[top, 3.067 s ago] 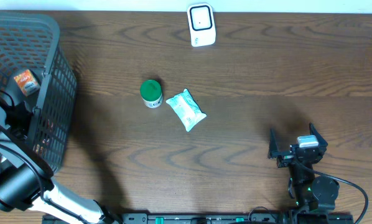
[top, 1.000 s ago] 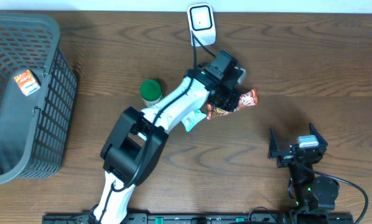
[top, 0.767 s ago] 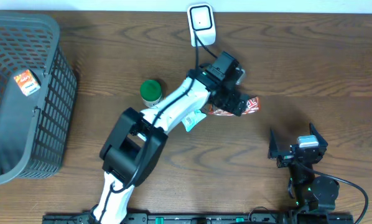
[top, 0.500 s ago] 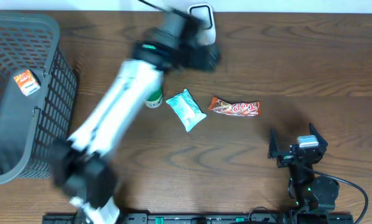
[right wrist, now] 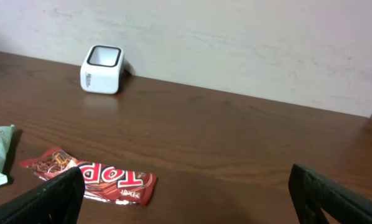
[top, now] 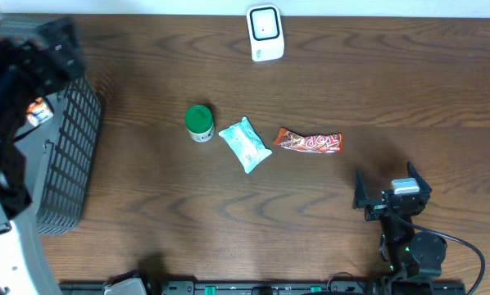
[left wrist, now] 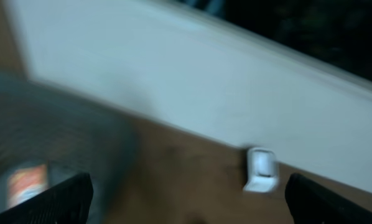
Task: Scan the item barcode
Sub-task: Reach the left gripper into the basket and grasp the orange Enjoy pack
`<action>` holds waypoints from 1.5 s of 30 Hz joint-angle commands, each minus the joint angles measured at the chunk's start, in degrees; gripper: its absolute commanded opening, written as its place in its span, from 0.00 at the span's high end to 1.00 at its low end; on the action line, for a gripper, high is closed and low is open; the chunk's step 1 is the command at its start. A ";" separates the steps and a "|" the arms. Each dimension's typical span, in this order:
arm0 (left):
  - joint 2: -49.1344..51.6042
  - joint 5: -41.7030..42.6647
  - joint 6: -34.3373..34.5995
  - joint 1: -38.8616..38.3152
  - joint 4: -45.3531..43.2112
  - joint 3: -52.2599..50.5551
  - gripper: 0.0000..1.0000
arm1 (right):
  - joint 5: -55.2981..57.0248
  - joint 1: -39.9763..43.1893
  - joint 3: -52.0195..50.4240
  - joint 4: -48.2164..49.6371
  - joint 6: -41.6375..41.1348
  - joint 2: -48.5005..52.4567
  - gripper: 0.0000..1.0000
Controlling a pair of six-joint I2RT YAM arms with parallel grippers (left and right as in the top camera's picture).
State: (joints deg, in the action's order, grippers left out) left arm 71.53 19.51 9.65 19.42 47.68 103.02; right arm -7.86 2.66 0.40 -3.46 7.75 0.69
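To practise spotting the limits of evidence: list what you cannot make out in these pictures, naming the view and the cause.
- Snack bar barcode: overhead and right wrist show only the printed front; none visible.
- Orange item in the basket: blurred in left wrist, small overhead; label unreadable.
- Left arm: a blurred smear overhead; outline unreadable.
- Packet: cut off by the left edge in right wrist.
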 commanded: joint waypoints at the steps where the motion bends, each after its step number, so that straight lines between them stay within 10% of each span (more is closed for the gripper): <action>1: 1.25 -5.05 -2.89 5.33 2.78 -1.05 0.01 | 0.07 -0.50 -0.09 -0.20 -0.85 -0.31 0.01; 18: 23.15 -23.34 1.62 13.31 3.87 -4.57 0.01 | 0.09 -0.50 -0.09 -0.20 -0.85 -0.31 0.01; 45: 44.35 -27.91 1.40 10.88 -29.18 -15.17 0.01 | 0.09 -0.50 -0.09 -0.20 -0.85 -0.31 0.01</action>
State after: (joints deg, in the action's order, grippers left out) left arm 115.83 -7.20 10.72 31.05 20.73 90.13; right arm -7.86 2.66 0.40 -3.46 7.75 0.69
